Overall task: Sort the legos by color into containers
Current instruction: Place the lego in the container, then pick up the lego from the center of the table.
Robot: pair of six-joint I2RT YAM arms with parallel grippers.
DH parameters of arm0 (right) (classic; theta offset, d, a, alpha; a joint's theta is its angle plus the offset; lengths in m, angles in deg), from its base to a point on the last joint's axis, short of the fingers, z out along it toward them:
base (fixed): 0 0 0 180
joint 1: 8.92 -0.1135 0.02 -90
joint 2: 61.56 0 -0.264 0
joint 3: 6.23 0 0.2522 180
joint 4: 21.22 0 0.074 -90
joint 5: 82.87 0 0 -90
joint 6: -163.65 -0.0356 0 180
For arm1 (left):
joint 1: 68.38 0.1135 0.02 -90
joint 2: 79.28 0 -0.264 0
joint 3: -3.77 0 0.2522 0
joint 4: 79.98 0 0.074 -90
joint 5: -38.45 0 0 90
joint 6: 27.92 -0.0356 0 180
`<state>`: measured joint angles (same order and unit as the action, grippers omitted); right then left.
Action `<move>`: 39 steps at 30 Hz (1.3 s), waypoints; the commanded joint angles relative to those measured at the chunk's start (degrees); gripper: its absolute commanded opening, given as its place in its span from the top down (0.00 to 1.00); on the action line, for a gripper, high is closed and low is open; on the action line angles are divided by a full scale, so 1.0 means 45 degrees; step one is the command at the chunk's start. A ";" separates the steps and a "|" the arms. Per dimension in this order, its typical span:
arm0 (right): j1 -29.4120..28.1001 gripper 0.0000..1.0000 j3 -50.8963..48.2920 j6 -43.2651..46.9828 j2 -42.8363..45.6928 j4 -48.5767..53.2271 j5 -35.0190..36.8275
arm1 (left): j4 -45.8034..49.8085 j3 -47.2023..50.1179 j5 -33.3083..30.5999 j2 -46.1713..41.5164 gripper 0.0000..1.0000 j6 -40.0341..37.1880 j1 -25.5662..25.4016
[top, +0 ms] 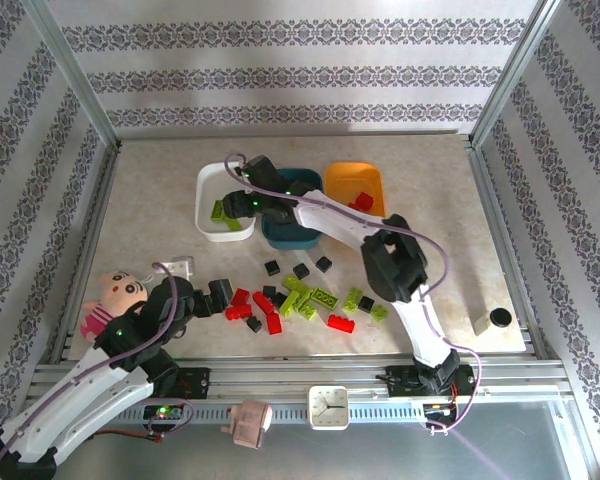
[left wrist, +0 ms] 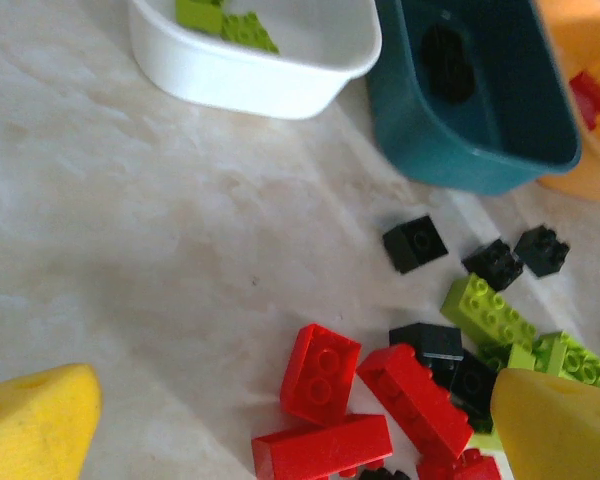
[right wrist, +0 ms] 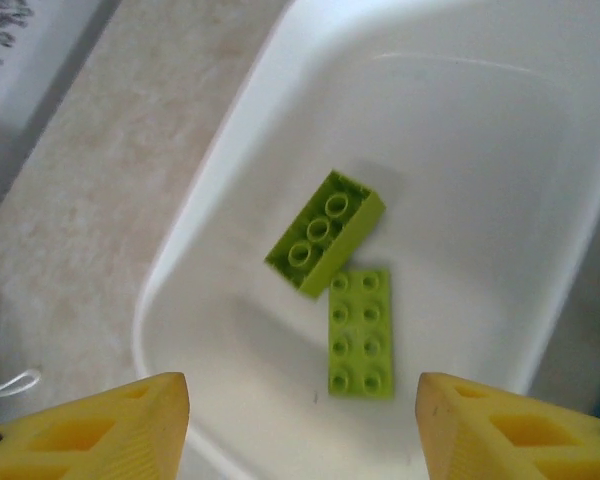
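Three tubs stand at the back: white point(top: 208, 190), dark teal point(top: 298, 236), orange point(top: 352, 176). My right gripper point(top: 242, 196) hovers open over the white tub point(right wrist: 460, 150), above two lime green legos point(right wrist: 325, 232) point(right wrist: 361, 332) lying inside it, nothing between its fingers point(right wrist: 90, 430). Loose red, lime and black legos point(top: 300, 298) are scattered on the table in front of the tubs. My left gripper point(top: 221, 293) is open at the pile's left end, high over a few red bricks point(left wrist: 320, 372) that lie below its fingertips point(left wrist: 35, 420). A red lego point(top: 361, 201) lies in the orange tub.
A cartoon doll point(top: 115, 295) lies at the near left beside the left arm. A small white and black cylinder point(top: 492, 321) stands at the near right. A clock point(top: 330, 407) sits on the front rail. Metal frame rails border the table.
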<state>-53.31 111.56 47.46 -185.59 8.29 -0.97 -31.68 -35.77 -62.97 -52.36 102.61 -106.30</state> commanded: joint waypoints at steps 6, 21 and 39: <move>0.0315 0.39 -0.6886 -0.0509 0.5353 -0.2526 0.0263 | -0.3305 -0.0777 0.2537 0.4958 0.07 -0.1512 -0.0016; 0.1726 0.38 -1.3462 -0.1159 1.1485 -0.2945 0.0998 | -0.6312 -0.4792 0.2265 1.4045 0.30 -0.3054 0.0073; 0.2201 0.37 -1.4480 -0.1051 1.3985 -0.2404 0.1418 | -0.7052 -0.4457 0.2619 1.5249 0.60 -0.2276 0.0348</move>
<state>-44.15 47.45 43.15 -123.69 -2.90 3.89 -61.23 -57.76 -53.20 17.01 91.40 -105.38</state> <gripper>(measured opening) 0.626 0.417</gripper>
